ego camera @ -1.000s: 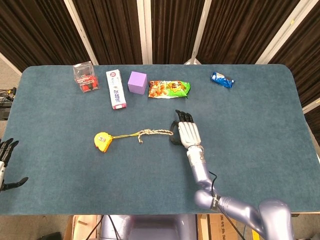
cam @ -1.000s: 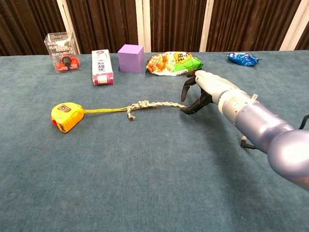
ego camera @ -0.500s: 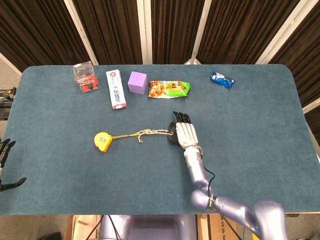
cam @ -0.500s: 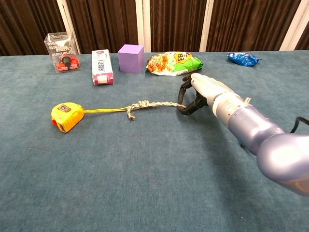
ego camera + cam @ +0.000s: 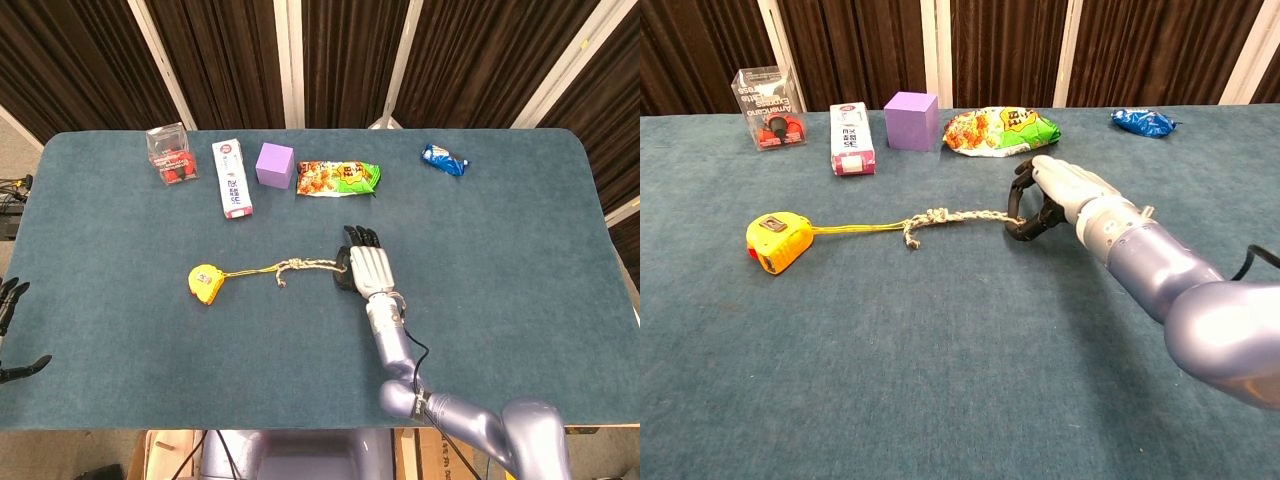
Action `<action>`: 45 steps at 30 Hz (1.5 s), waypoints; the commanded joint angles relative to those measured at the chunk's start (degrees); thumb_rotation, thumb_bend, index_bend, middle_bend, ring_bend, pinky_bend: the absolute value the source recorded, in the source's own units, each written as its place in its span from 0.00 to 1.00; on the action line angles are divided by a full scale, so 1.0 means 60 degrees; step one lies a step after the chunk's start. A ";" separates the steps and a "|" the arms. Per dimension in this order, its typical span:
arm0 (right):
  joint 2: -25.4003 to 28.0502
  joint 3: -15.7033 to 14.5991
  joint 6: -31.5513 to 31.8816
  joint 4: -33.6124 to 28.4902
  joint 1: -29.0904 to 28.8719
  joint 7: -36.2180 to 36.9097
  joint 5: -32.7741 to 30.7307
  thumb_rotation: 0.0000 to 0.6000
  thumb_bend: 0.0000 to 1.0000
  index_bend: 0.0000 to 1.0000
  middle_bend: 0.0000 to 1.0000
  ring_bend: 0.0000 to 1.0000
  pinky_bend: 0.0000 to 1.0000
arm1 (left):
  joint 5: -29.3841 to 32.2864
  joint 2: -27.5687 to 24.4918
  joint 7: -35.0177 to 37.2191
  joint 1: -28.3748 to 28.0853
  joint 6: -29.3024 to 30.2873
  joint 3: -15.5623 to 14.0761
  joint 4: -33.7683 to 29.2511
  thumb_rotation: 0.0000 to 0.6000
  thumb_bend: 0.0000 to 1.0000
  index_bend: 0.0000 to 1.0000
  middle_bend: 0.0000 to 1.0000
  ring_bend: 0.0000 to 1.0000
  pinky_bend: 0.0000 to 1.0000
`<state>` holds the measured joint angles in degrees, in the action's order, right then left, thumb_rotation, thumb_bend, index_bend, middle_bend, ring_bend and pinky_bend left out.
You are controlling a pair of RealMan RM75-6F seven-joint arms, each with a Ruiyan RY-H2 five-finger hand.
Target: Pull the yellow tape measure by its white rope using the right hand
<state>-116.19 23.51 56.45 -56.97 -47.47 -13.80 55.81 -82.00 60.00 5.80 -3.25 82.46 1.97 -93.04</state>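
Labels: the white toothpaste box (image 5: 851,139) has print on its top face, not legible. The clear case (image 5: 766,108) carries white lettering, possibly "American Express", seen mirrored and unsure. The green snack bag (image 5: 1000,130) has yellow and orange graphics, text unreadable. The blue packet (image 5: 1144,122) is too small to read. The purple cube (image 5: 911,120) is plain.

Layout: all five sit in a row along the far edge of the blue table (image 5: 520,300). The near half and the right side are open cloth.

Task item: the yellow tape measure (image 5: 778,241) lies left of centre, flat on the cloth, with a thin yellow cord running right into the white rope (image 5: 955,218), which is braided and knotted at its left end. The rope lies roughly straight toward the right hand (image 5: 1052,191).

The right hand is at the rope's right end, palm down, dark fingers (image 5: 1025,204) curled around that end; whether they actually pinch the rope, cannot tell. The left hand (image 5: 12,330) is off the near-left table edge, fingers spread, holding nothing.
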 commanded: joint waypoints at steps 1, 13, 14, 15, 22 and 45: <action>0.0010 -0.0002 0.0030 -0.0072 0.0013 0.0023 0.0026 1.00 0.48 0.66 0.14 0.00 0.00 | -0.0008 0.0001 0.0001 0.0001 0.0005 0.0000 0.0002 1.00 0.00 0.00 0.00 0.00 0.00; 0.0604 0.0037 0.0452 -0.1195 0.0264 -0.0249 0.0095 1.00 0.52 0.67 0.14 0.00 0.00 | -0.0033 -0.0006 0.0011 0.0013 0.0006 -0.0016 -0.0011 1.00 0.00 0.00 0.00 0.00 0.00; 0.0689 0.0037 0.0489 -0.1332 0.0300 -0.0302 0.0080 1.00 0.53 0.67 0.14 0.00 0.00 | -0.0034 -0.0008 0.0004 0.0012 0.0003 -0.0018 -0.0016 1.00 0.00 0.00 0.00 0.00 0.00; 0.0771 0.0035 0.0525 -0.1460 0.0335 -0.0352 0.0066 1.00 0.54 0.67 0.14 0.00 0.00 | -0.0038 -0.0007 -0.0005 0.0012 0.0006 -0.0018 -0.0019 1.00 0.00 0.00 0.00 0.00 0.00; 0.1491 0.0002 0.0849 -0.2690 0.0668 -0.0669 -0.0040 1.00 0.59 0.67 0.14 0.00 0.00 | -0.0085 0.0007 -0.0051 0.0023 0.0052 -0.0023 -0.0031 1.00 0.00 0.00 0.00 0.00 0.00; 0.4017 -0.0022 0.1591 -0.5327 0.1598 -0.1220 -0.0693 1.00 0.60 0.68 0.14 0.00 0.00 | -0.0309 0.0055 -0.0183 0.0044 0.0197 -0.0071 -0.0063 1.00 0.00 0.00 0.00 0.00 0.00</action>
<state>-93.13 23.73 65.65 -88.41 -38.55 -21.12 51.70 -83.85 60.31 4.72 -2.99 83.63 1.56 -93.41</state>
